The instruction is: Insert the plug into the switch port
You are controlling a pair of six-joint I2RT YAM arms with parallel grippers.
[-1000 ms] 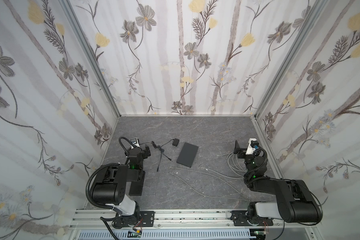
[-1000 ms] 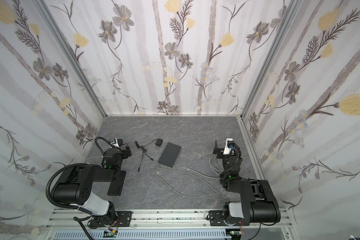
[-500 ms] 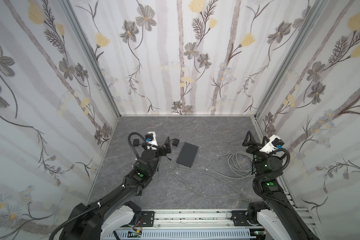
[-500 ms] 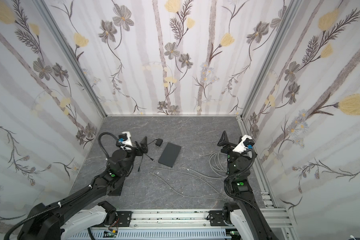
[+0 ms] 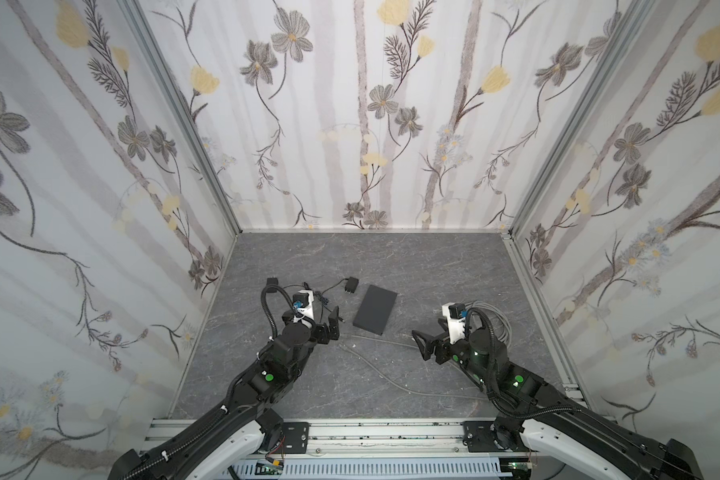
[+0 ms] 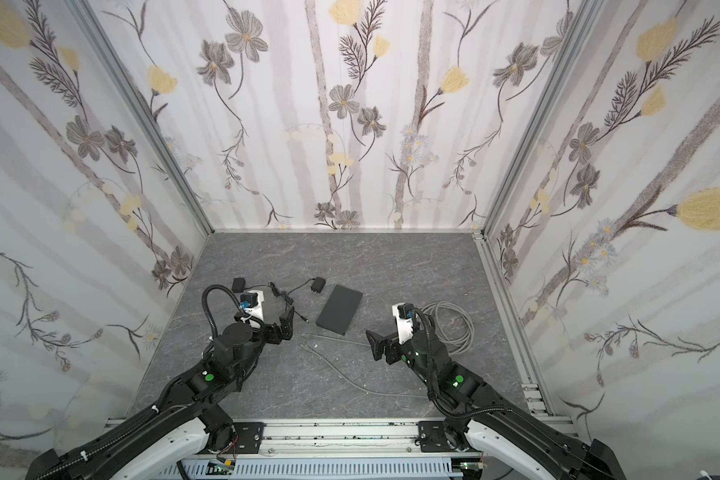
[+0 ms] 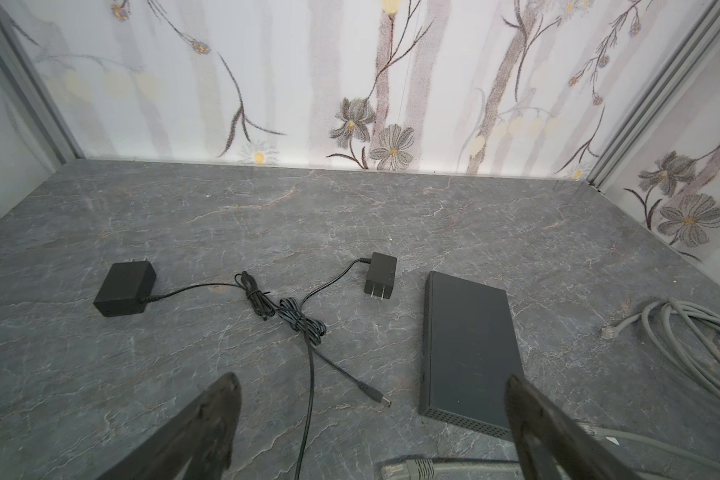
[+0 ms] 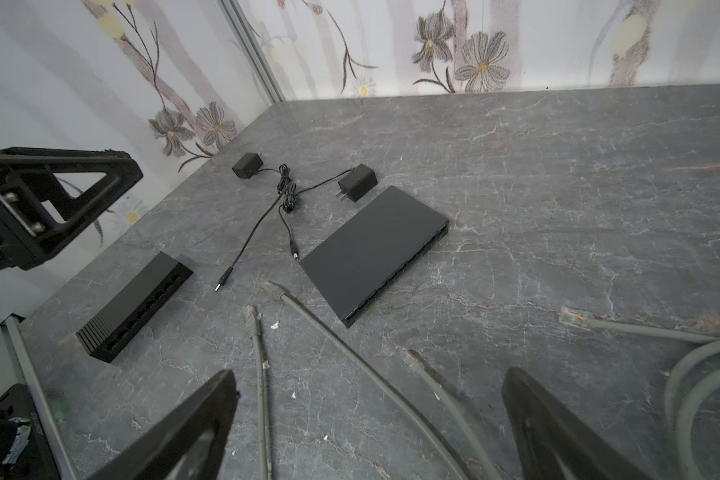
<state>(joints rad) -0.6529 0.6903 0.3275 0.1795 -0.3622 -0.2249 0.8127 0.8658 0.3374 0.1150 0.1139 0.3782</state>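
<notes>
Seemingly the reaching step: left gripper (image 7: 371, 380) and right gripper (image 8: 368, 374) both gaped wide, empty. The Ethernet plug (image 8: 272, 290) lay near the middle of the table (image 8: 558, 166), just beside the network switch (image 8: 375, 249); grasping it would likely be needed next.

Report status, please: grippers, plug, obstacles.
Left gripper, right gripper open, empty. Cable plug lies loose beside switch, not inserted. Power cords near, not blocking.

saw a matte black switch (image 5: 375, 308) and a dark grey tabletop (image 5: 433, 266) veined with pale lines. noted light grey network cables (image 7: 416, 467) and black power adapters (image 7: 125, 289). found white walls (image 5: 350, 124) printed with grey and yellow flowers over brownish stripes.
</notes>
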